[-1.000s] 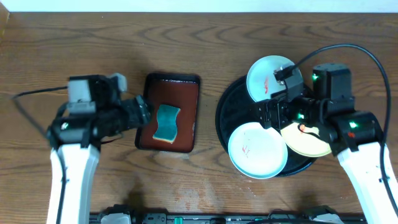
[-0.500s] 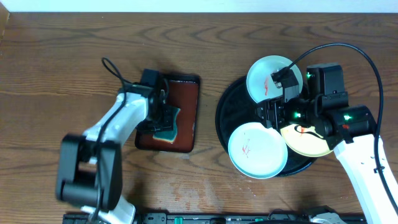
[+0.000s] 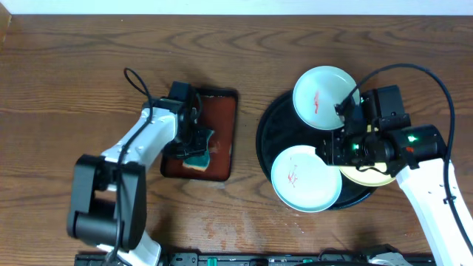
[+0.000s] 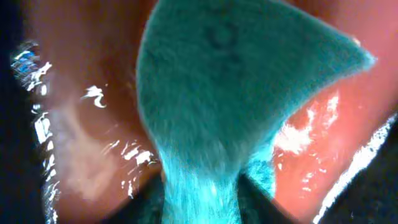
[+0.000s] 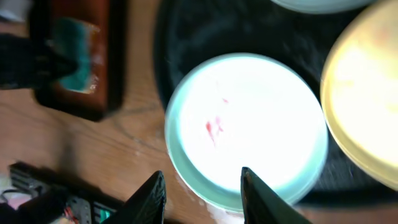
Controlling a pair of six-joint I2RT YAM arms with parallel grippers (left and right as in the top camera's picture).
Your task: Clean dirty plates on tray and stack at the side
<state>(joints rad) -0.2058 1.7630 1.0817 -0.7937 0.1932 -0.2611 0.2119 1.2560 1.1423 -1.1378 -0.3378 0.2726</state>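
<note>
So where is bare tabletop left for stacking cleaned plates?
Bare wood: the strip between the red tray and black tray, the far band behind both, and the left end. Crowded: the black tray, with three plates and the right claw.

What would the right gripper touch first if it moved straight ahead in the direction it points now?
Probably the front bluish-white plate with the red smear: the wrist view shows the right gripper aimed at it. The gap to it is unclear.
</note>
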